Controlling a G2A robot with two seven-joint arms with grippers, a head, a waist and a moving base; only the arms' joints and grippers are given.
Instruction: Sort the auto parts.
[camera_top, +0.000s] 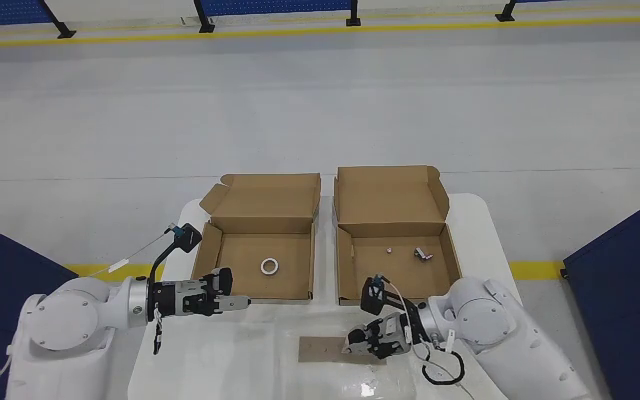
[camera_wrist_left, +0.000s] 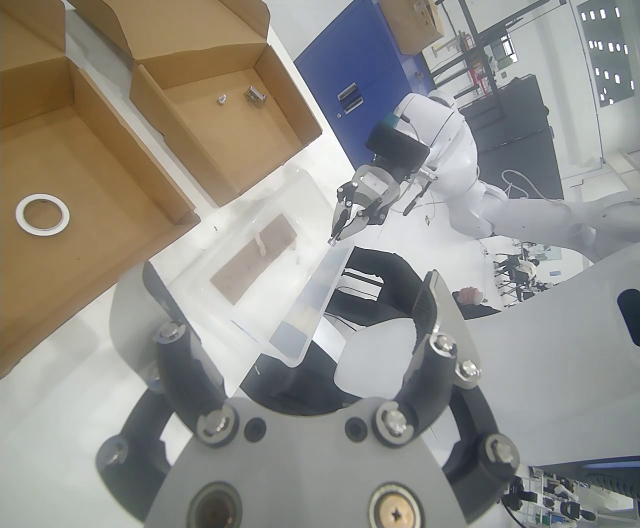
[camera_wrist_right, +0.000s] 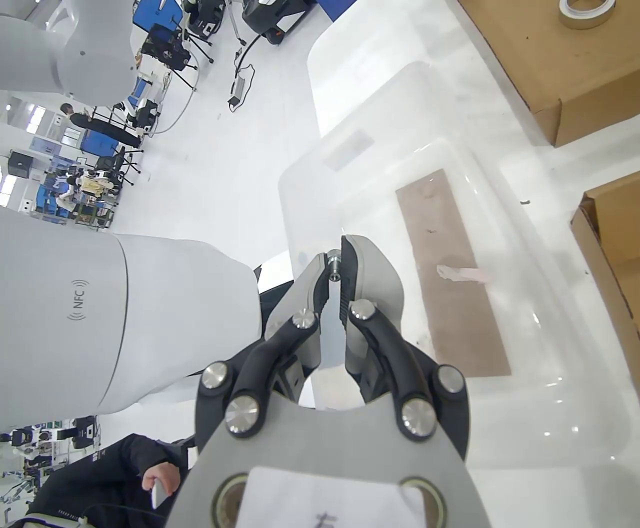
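Cardboard dominates from above: two open boxes sit side by side on the white surface. The right fingers hang over a brown strip, and the right box lies just beyond their tips, with two small parts on its floor. The left fingers sit at the near edge of the left box, whose white ring is just ahead of them. From the left wrist, the left fingers are spread wide with nothing between them; ahead of them is a clear tray, and farther off the right fingers pinch something tiny above its far rim. From the right wrist, the right fingers are clamped on a small metal stud at their very tips. Its long axis seems to run along the fingers' length, though it is too small to be sure. The tray is below and ahead of them. The stud looks like kin to the two small parts, so it probably belongs in the right box, forward of the tips. The right arm is the nearer one.
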